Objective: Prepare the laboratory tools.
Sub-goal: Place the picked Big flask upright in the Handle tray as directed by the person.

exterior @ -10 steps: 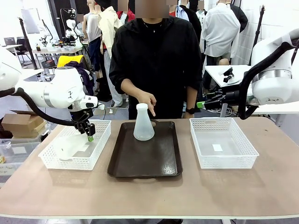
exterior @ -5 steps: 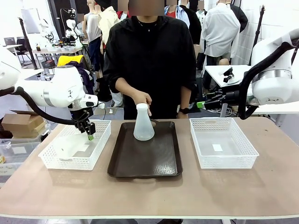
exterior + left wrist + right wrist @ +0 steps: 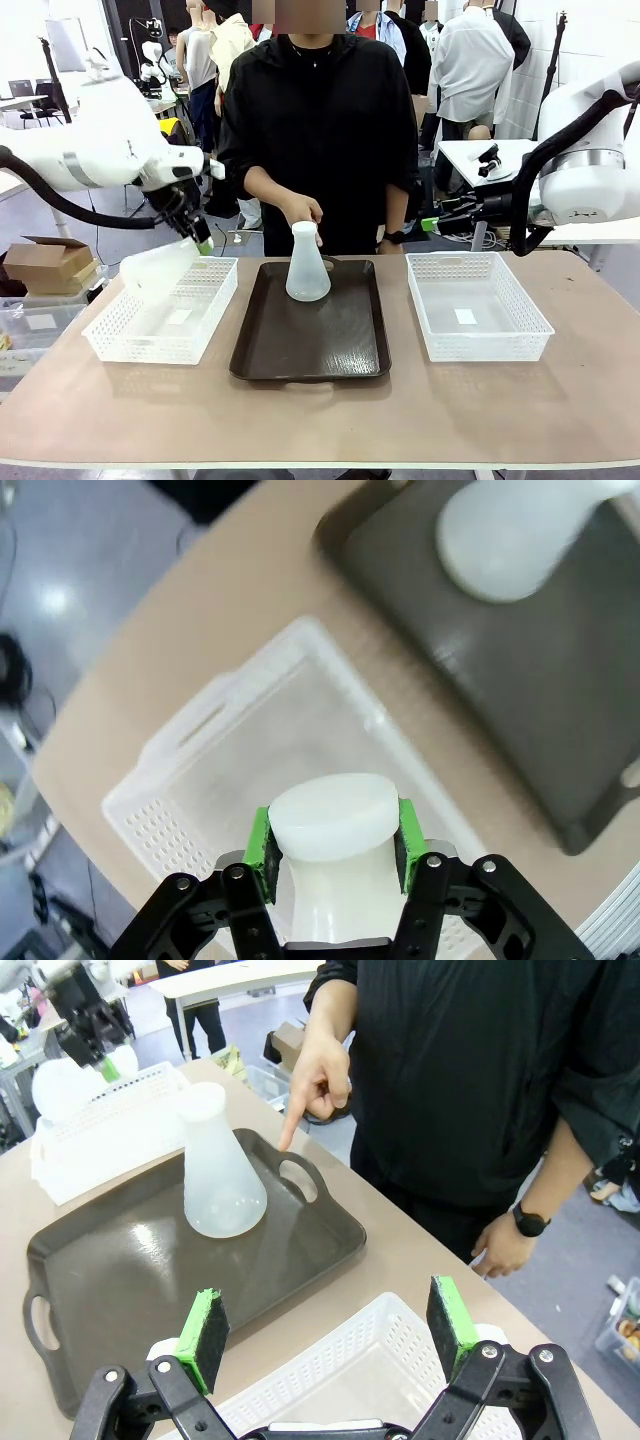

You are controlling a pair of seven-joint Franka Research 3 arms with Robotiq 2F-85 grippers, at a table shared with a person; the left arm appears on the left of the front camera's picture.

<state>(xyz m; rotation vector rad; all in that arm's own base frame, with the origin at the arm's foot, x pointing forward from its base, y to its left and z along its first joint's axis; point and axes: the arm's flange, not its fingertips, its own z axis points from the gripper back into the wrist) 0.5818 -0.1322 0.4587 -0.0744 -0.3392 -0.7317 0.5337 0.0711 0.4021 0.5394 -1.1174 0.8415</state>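
Observation:
One frosted-white flask [image 3: 307, 263] stands upright on the dark brown tray [image 3: 310, 345], also seen in the right wrist view as the flask [image 3: 220, 1170]. My left gripper [image 3: 203, 243] is shut on the neck of the second flask [image 3: 155, 268], which hangs tilted in the air above the left basket [image 3: 160, 330]. In the left wrist view, the left gripper [image 3: 332, 840] has its green pads clamped on the flask neck [image 3: 330, 820]. My right gripper [image 3: 328, 1330] is open and empty above the right basket [image 3: 360, 1385].
A person stands at the far side, with a hand [image 3: 305, 212] pointing down beside the flask on the tray. The pointing hand [image 3: 318, 1080] also shows in the right wrist view. The right basket [image 3: 475, 305] holds only a small label.
My left gripper has risen out of the left basket and moved slightly right, lifting the second flask into the air. The right arm and the flask on the tray have not moved.

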